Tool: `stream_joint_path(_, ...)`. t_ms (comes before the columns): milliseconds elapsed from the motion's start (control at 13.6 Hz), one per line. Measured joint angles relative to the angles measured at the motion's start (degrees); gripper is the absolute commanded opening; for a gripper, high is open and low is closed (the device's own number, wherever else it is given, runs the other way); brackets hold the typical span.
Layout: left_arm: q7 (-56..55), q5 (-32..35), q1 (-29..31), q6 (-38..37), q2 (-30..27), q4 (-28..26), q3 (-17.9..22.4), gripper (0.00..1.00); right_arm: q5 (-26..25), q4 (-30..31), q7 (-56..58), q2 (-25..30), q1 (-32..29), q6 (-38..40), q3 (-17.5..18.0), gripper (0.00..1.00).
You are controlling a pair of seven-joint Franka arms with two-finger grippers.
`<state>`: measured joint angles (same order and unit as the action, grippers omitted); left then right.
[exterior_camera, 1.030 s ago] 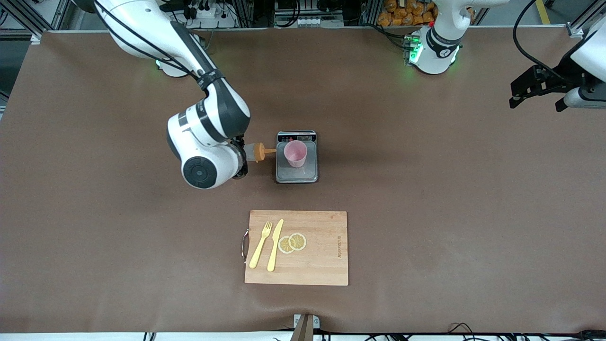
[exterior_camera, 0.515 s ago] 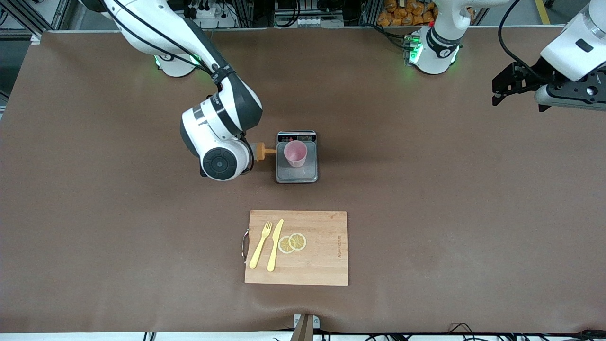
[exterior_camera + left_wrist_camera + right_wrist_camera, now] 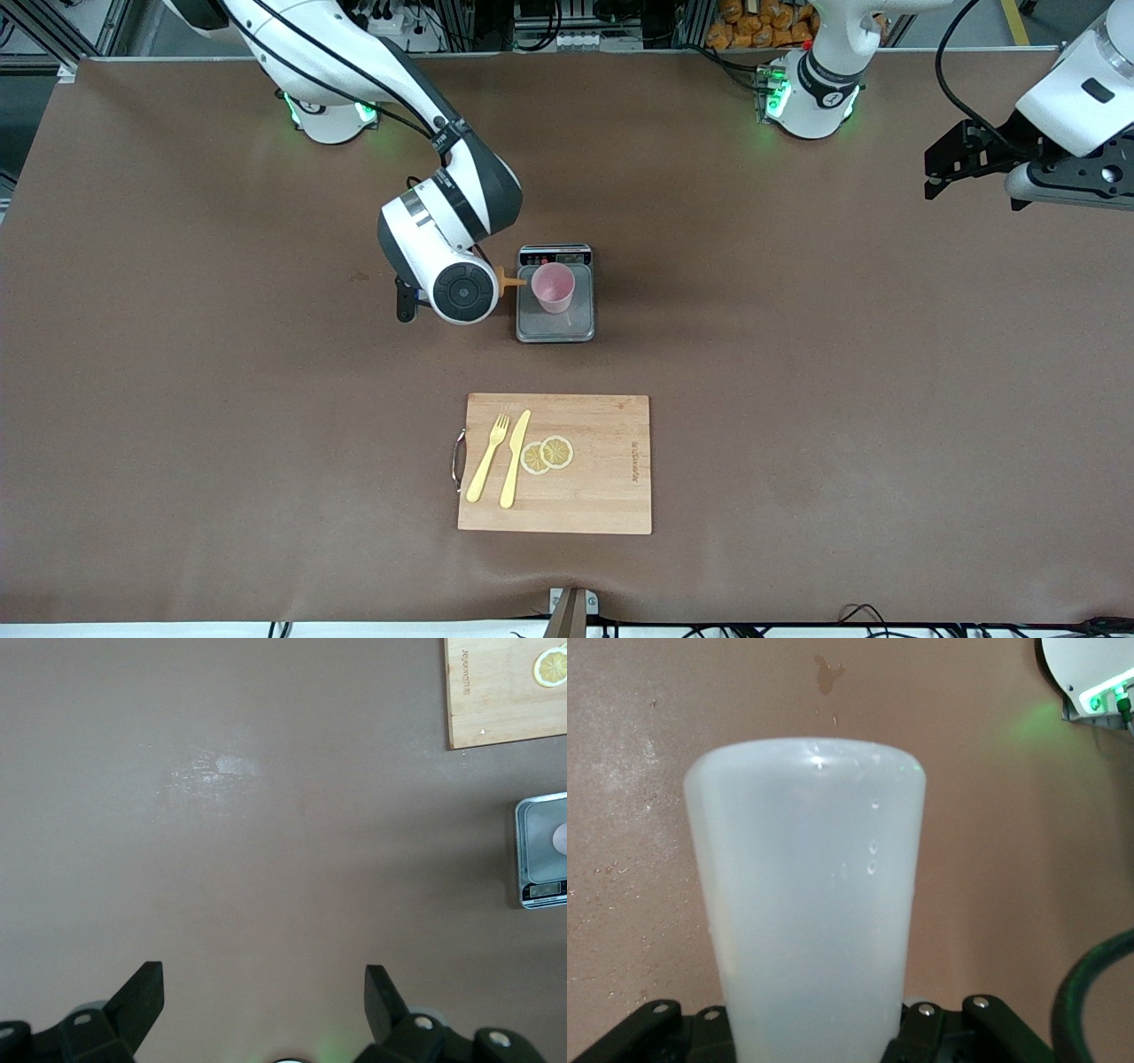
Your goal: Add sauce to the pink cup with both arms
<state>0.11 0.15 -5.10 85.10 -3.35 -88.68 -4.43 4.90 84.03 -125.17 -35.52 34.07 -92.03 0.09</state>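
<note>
Now sauce [image 3: 508, 283] nozzle at pink cup [image 3: 553, 287].

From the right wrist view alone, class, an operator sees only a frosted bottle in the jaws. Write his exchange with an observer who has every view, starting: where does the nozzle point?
Observer: The sauce bottle, gripped by the right gripper, is tipped sideways, its orange nozzle close beside the pink cup at its rim.
Operator: What is the cup on?
Observer: It stands on the scale.
Operator: And the left gripper?
Observer: The left gripper is open, waiting over the table toward the left arm's end.
</note>
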Motion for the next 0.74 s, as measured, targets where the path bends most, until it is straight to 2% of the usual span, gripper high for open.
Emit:
stream_joint_path(515, 0.03, 0.0, 0.17, -0.16, 0.0, 0.0, 0.01, 1.0, 0.97, -1.1, 0.05, 0.0, -0.66, -0.1, -0.28, 0.0)
stream_joint_path(736, 0.03, 0.0, 0.17, -0.28, 0.0, 0.0, 0.01, 1.0, 4.53, -1.87, 3.27, 0.03, -3.26, -0.11, -0.41, 0.0)
